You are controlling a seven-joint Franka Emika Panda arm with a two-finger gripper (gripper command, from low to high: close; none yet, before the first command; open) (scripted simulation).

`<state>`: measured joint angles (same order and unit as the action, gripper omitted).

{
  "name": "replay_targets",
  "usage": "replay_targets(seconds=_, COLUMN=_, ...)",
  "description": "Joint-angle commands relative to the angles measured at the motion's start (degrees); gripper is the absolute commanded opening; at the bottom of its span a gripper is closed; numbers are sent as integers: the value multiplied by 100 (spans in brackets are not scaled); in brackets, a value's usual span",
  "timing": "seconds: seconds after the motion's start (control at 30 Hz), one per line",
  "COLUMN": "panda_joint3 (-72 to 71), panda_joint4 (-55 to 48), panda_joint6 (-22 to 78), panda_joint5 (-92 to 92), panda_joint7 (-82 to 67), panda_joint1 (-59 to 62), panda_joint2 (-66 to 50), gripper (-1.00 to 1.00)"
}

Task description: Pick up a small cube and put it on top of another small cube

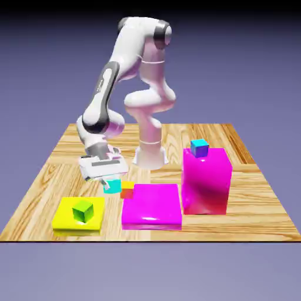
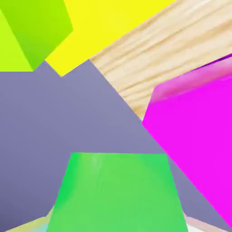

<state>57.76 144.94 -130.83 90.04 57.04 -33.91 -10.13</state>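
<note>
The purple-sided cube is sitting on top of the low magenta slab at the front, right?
Not quite. In the exterior view the purple-sided cube sits on top of the tall magenta block, at the exterior view's right, not on the low magenta slab at the front.

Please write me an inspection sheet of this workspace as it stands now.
Surface: wooden table, bare at the sides.
Job's things: teal cube under the gripper, seemingly between the fingers; hand view shows a cube filling the bottom middle, there looking green. Purple-sided cube sits atop the tall magenta block.
Clutter: low magenta block; orange-and-yellow cube beside the teal one; green cube on a yellow slab.
Grippers: gripper low at the teal cube; grip cannot be confirmed.
Cables: nothing seen.
Surroundings: plain blue-violet backdrop.
</note>
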Motion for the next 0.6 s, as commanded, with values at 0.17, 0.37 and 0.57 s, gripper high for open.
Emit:
replay_targets(seconds=0.17, panda_joint3=1041, panda_joint4=-461, panda_joint6=1377, panda_joint5=-754, panda_joint7=-952, panda_joint1=-1246, panda_joint2=-1198, gripper=-100)
replay_targets(seconds=0.37, panda_joint3=2081, panda_joint4=-923, panda_joint6=2752, panda_joint5=-1489, panda_joint7=-1916, panda_joint1=-2492, panda_joint2=-2396, gripper=-100)
replay_targets(seconds=0.57, panda_joint3=3121, panda_joint4=-1384, panda_joint6=4127, panda_joint5=-2223, panda_joint7=-2879, panda_joint1=-3738, panda_joint2=-3594, gripper=-100)
